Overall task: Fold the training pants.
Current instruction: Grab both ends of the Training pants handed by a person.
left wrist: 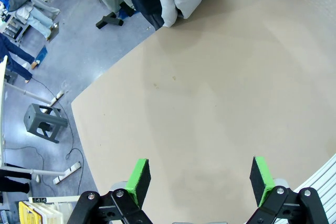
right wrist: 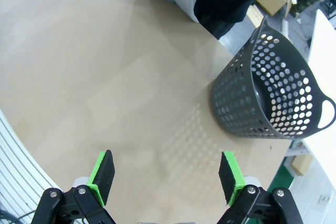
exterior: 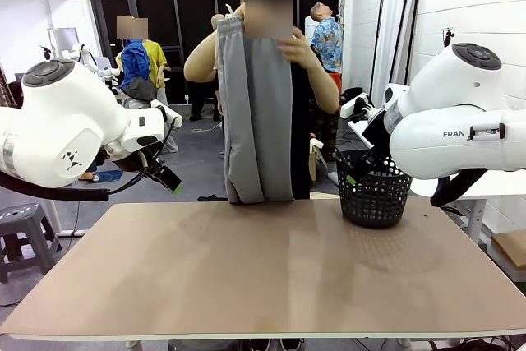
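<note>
Green pads up front: the left gripper [left wrist: 199, 170] hung over the tan table [left wrist: 210, 93] with its fingers spread wide and holding nothing. Same story on the other side, where the right gripper [right wrist: 165, 167] was splayed just as wide, also gripping nothing, and hovered above the tabletop. The dark perforated basket [right wrist: 268, 93] stood just ahead of it and off to one side.

From the front, both white arms sat out at the table's flanks, the left at the left edge and the right at the right. The basket stood upright on the far right part of the table, close to the right arm's gripper.

Across the table was the main attraction: a person [exterior: 316, 80] at the far side held the training pants [exterior: 255, 113] up high by the waistband, one hand [exterior: 294, 45] clutching the top. The light grey legs hung straight down side by side, with their hems reaching the table's far edge. Whether they brushed the surface could not be told. The pants were well apart from both grippers. A grey stool [exterior: 20, 228] stood on the floor off the left side.
</note>
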You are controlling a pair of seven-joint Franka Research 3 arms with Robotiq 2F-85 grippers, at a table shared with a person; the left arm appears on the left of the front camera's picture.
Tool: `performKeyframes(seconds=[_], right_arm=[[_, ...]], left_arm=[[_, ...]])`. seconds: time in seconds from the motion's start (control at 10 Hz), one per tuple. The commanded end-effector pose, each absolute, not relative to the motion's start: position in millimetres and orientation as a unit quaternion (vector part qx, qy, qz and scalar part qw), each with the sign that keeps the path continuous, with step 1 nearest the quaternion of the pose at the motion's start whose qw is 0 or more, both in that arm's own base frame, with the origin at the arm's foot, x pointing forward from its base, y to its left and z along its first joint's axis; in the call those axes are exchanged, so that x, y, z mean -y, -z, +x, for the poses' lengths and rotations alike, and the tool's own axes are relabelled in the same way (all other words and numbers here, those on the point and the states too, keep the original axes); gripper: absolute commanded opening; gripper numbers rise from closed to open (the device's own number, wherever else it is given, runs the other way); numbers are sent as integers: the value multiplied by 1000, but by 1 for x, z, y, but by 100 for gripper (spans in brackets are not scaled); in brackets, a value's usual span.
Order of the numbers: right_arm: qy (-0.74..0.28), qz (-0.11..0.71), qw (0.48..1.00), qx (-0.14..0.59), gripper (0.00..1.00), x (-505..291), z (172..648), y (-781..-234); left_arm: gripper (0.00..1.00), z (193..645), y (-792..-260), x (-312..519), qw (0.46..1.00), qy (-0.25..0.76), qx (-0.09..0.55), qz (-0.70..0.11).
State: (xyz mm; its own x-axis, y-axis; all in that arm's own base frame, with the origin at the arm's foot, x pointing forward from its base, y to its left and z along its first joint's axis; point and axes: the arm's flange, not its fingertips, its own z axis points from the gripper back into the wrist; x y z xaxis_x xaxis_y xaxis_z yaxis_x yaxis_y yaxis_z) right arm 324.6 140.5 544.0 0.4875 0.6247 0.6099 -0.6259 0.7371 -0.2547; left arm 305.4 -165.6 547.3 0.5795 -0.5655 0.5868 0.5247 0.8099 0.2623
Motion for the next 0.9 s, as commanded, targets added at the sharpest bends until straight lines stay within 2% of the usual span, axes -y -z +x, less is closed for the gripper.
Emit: performKeyframes(seconds=[0.0, 0.8], right_arm=[[-363, 1, 862, 353, 100, -141, 325, -544], [-363, 1, 862, 353, 100, -141, 325, -544]], left_arm=[[100, 306, -548, 164, 886, 309, 343, 33], [100, 306, -548, 164, 886, 309, 343, 33]])
